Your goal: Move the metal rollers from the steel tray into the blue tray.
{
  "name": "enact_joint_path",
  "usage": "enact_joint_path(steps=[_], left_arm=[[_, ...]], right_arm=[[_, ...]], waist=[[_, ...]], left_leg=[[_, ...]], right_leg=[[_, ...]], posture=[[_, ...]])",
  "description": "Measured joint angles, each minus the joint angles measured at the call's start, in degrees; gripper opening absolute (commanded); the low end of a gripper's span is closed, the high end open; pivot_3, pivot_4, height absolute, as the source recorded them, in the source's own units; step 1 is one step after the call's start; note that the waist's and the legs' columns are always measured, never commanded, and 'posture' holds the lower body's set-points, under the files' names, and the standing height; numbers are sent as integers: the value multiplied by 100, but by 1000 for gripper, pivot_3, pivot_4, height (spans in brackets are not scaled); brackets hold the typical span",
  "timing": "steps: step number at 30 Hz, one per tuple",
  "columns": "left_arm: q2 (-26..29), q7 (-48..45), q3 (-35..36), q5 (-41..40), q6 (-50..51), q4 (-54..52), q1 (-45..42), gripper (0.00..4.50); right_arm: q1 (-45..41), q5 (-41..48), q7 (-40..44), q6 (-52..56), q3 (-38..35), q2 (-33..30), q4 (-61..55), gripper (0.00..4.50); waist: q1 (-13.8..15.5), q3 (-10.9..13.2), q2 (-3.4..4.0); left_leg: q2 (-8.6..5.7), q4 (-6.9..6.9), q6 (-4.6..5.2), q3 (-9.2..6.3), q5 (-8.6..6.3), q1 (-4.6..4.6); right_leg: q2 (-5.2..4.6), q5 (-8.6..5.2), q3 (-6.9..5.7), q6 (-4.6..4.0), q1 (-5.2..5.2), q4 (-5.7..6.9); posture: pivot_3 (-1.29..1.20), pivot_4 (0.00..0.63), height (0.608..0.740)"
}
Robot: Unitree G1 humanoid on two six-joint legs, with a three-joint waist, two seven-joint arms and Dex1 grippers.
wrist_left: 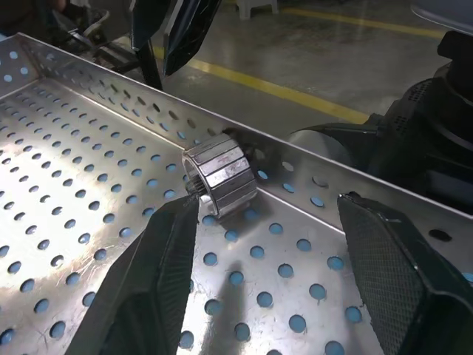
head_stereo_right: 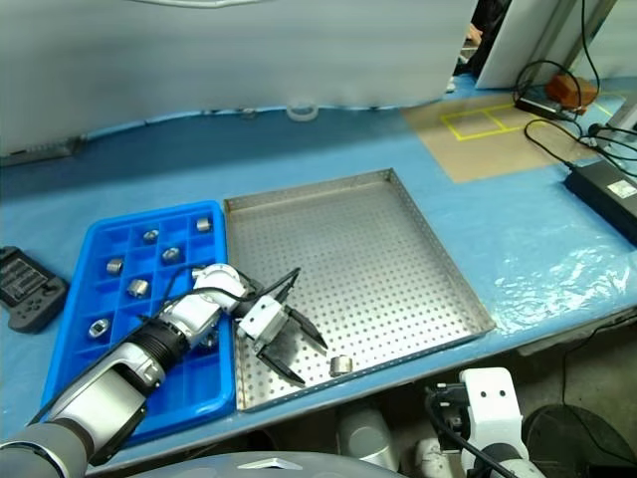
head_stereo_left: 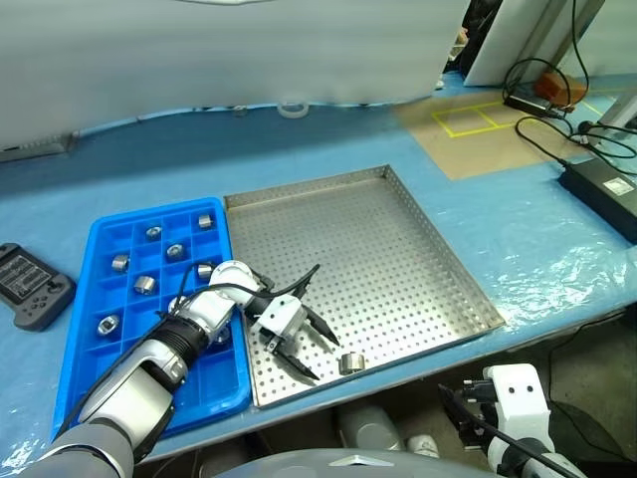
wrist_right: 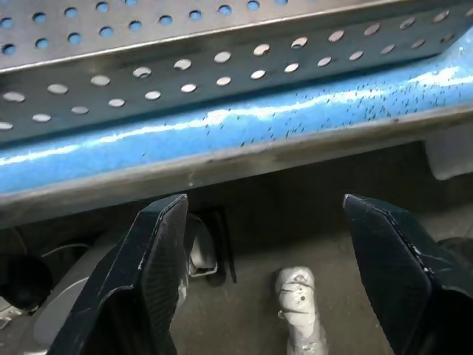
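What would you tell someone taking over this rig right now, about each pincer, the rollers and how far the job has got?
Left pincer: open, empty, low over the large perforated steel tray, aimed at the last small shiny metal roller lying by the tray's near rim; one finger is close beside the roller, not gripping.
Right pincer: open, empty, below the table's near edge.
Done: the other rollers sit in compartments of the bright blue plastic grid tray, e.g..
Left: grasp that one roller and place it in a free blue compartment.
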Motion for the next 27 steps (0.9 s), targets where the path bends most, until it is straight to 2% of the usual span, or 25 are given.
enact_joint_path(steps=[6,9,14,18,21,27], left_arm=[[-589,29,270,411,-334,603,-144,3141],[-813,182,372,650,-455,808,-233,3141],[-1005,171,570,720,-442,817,-225,3141],[-1160,284,712,789,-196,810,-227,3141],[-1236,456,772,914,-137,809,-233,3141],[-1276,345,1018,399,1527,-9,10,3141]], right_arm=[[166,-49,-86,-147,126,-22,-1,3523],[286,-104,-101,-186,214,-57,-1,3523],[353,-186,-187,-276,346,-58,-2,3523],[467,-240,-243,-371,512,-61,-2,3523],[470,-268,-287,-385,522,-62,-2,3523],[389,-290,-287,-351,559,-90,-2,3523]], waist=[[35,-41,69],[41,-42,71],[1,-46,75],[-5,-45,75],[-23,-44,73],[-98,-31,64]], left_leg=[[-114,24,79,-2,-47,7],[-169,37,114,-1,-68,14],[-211,118,200,-6,-121,-35],[-266,128,241,-8,-146,-35],[-302,132,259,-32,-157,-38],[-312,142,266,-96,-162,-75]], right_leg=[[-106,-21,9,27,63,-6],[-165,-58,6,86,103,-6],[-196,-61,6,89,112,-16],[-260,-73,0,90,132,-18],[-267,-95,5,115,152,-29],[-264,-101,-6,84,158,-32]], posture=[[-696,150,740],[-704,150,740],[-714,150,740],[-716,150,740],[-712,150,740],[-693,150,740]])
